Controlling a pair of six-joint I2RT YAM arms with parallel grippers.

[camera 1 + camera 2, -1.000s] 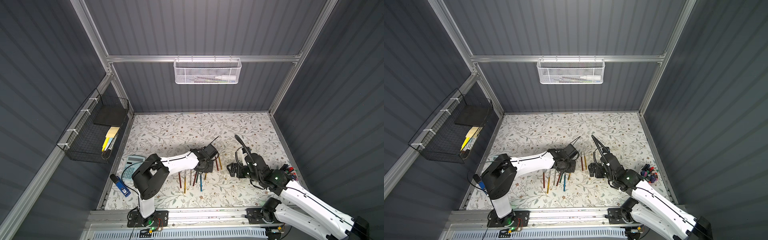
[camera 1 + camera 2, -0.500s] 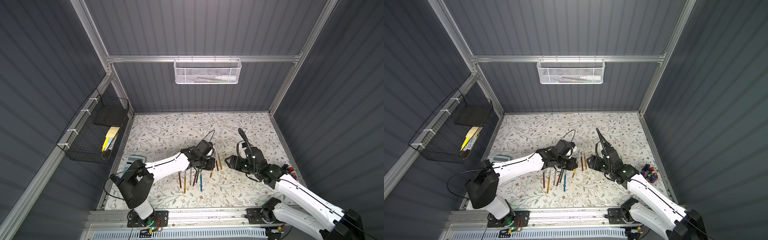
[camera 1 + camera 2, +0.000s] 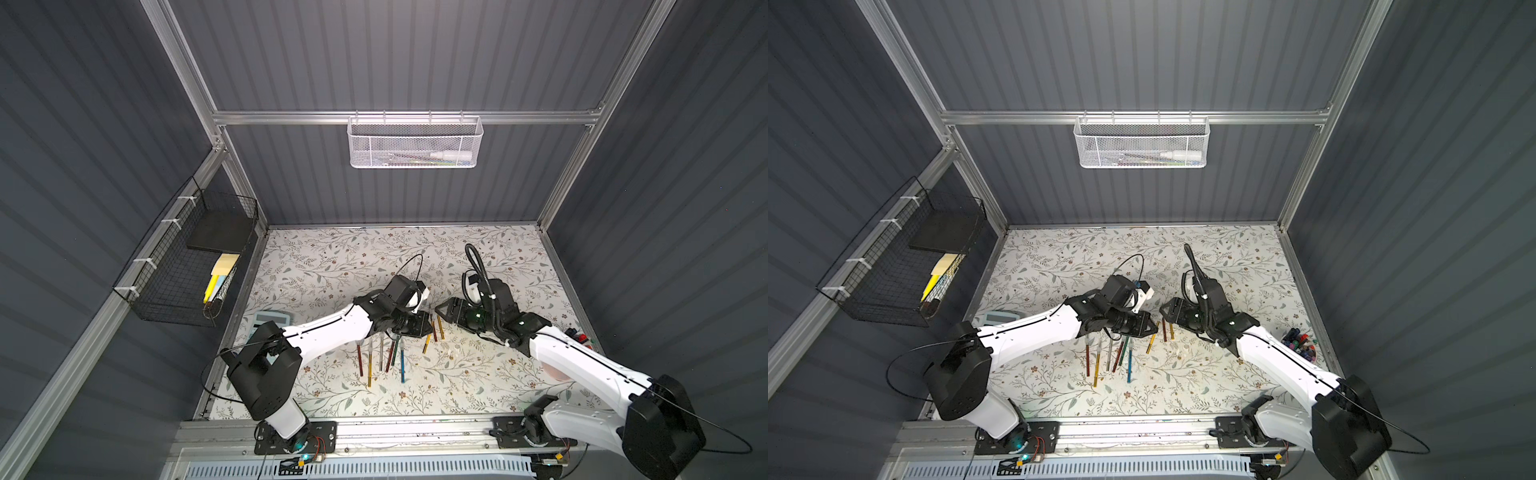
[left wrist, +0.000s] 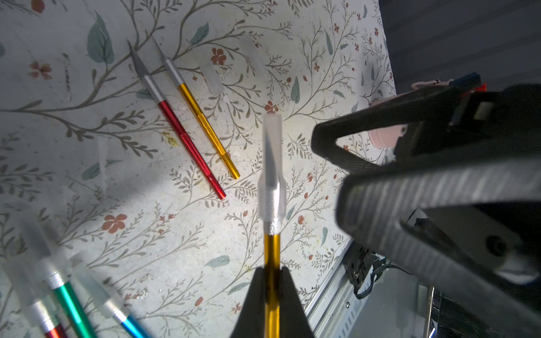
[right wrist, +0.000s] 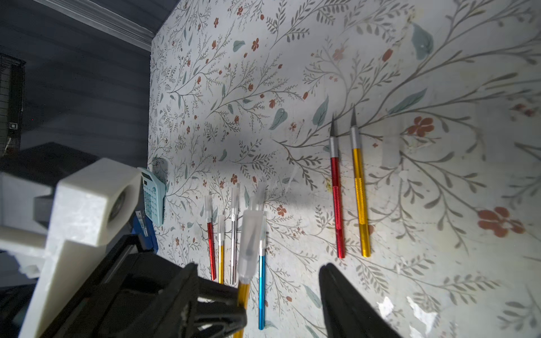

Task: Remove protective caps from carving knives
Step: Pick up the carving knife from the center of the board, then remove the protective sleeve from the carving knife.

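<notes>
My left gripper (image 4: 271, 273) (image 3: 424, 325) is shut on a gold carving knife (image 4: 271, 254), held above the mat. A clear protective cap (image 4: 271, 172) (image 5: 250, 243) still covers its blade. Facing it at close range, my right gripper (image 5: 263, 292) (image 3: 439, 309) is open; the cap stands just past its fingers (image 5: 345, 301), touching neither. A red knife (image 4: 187, 143) and a gold knife (image 4: 205, 123) lie bare-bladed side by side on the mat. Near them lies a loose cap (image 4: 211, 78). Several capped knives (image 3: 382, 353) (image 5: 234, 234) lie in a row near the front.
A light blue calculator (image 3: 270, 320) lies at the mat's left edge. A black wire basket (image 3: 183, 266) hangs on the left wall and a white mesh basket (image 3: 415, 143) on the back rail. A pot of markers (image 3: 1300, 343) stands at the right edge.
The right gripper has come left and back toward the left gripper, and its jaws have narrowed. The left arm has swung its elbow outward, still holding the gold knife.
</notes>
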